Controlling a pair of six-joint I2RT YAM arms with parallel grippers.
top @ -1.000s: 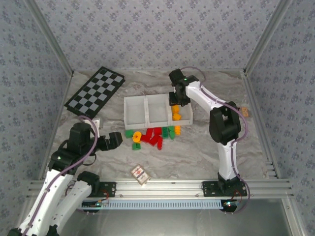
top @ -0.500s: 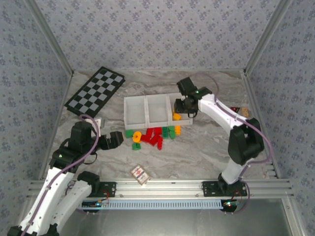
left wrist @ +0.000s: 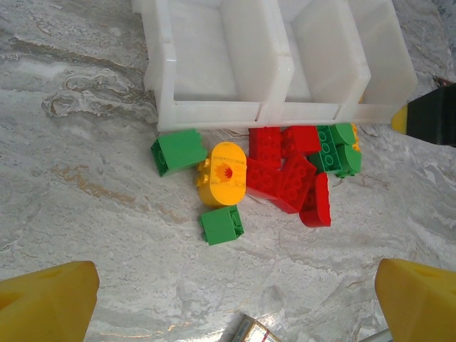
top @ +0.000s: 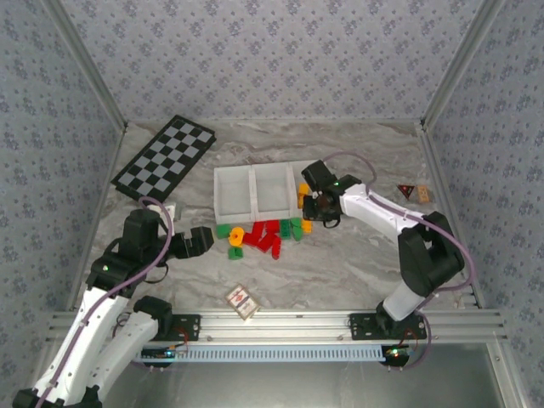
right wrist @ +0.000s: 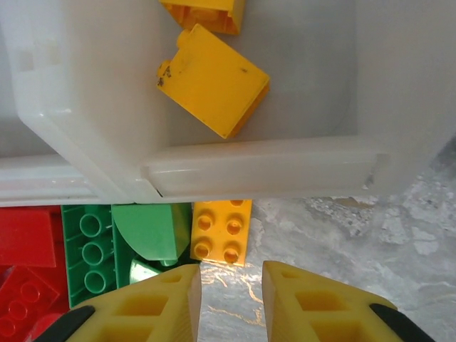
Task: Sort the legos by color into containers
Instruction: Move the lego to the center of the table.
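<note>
Compared with a second ago, the right gripper (top: 316, 206) has left its place over the far side of the tray (top: 234, 191) and come down to the tray's near right corner. Its jaws have drawn in from partly apart to a narrower gap, with nothing between them. The left gripper (top: 200, 240) has stayed off the tray's near left corner, jaws wide and empty. The legos (top: 263, 234) lie as before, most of them in a loose heap on the surface (top: 340, 263) just in front of the tray's near wall. From above, the right arm covers part of the tray's right compartment. The right wrist view looks straight into it: two orange-yellow bricks (right wrist: 214, 89) sit on its floor. A studded orange-yellow brick (right wrist: 221, 231) lies just outside the near wall, beside a round-topped green piece (right wrist: 149, 231), with the blocky yellow fingers (right wrist: 142, 313) right below. The left wrist view spreads the heap out along the tray's near wall: a plain green cube (left wrist: 178, 149), a rounded yellow piece (left wrist: 226, 174), a second green cube (left wrist: 221, 224) and overlapping red bricks (left wrist: 285, 171). The bricks are glossy hard plastic, the tray is smooth, slightly translucent white with thick rounded rims, and the surface is grey and marbled. A black-and-grey checkerboard (top: 166, 155) lies flat beyond the tray's far left corner.
</note>
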